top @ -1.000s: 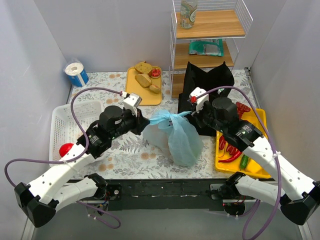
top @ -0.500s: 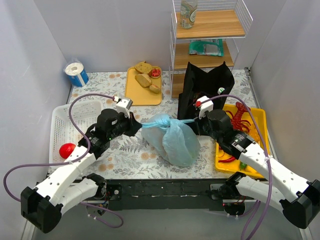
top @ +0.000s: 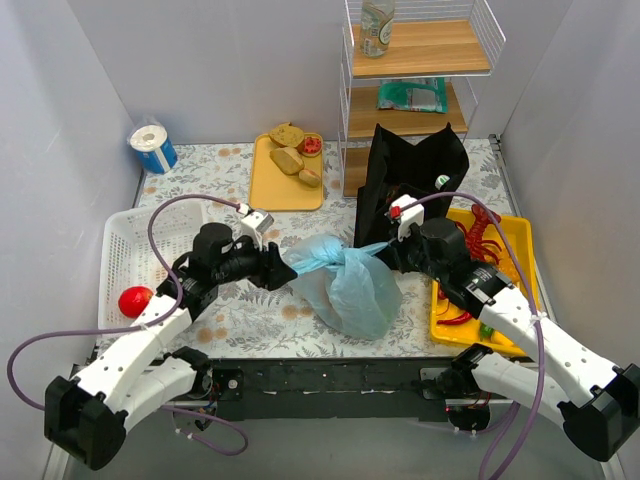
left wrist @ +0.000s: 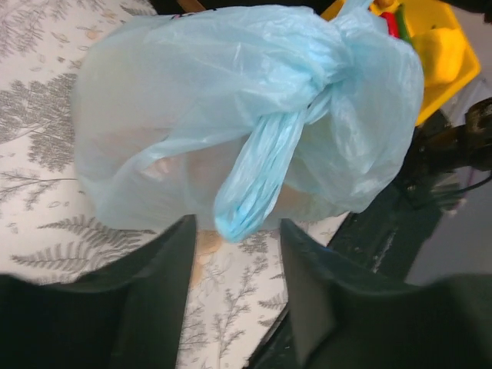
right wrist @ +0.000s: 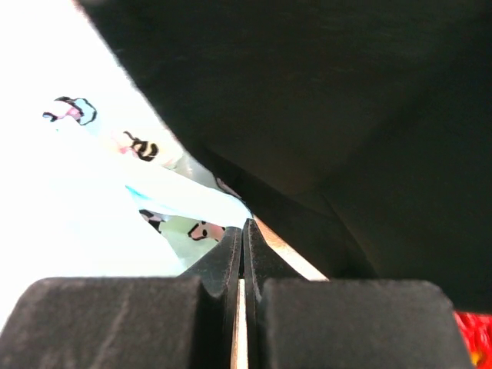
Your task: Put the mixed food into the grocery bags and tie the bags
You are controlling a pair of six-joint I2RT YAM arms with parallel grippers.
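Pinching blue bag (top: 350, 290) handle, right tool (top: 388, 248), left tool (top: 284, 262) beside

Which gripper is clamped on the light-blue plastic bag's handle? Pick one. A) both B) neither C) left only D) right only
D: the right gripper has its jaws shut on a stretched handle strip of the light-blue plastic bag, while the left gripper stands open, its fingers apart around a loose handle end.

A white lattice basket (top: 128, 240) sits at the counter's (top: 250, 312) left edge, a red ball (top: 133, 300) inside. A blue-wrapped paper roll (top: 152, 146) stands in the far-left corner. An orange tray (top: 270, 190) lies at the far edge, beside a wire rack (top: 425, 50). A yellow tray (top: 520, 242) lines the right edge.
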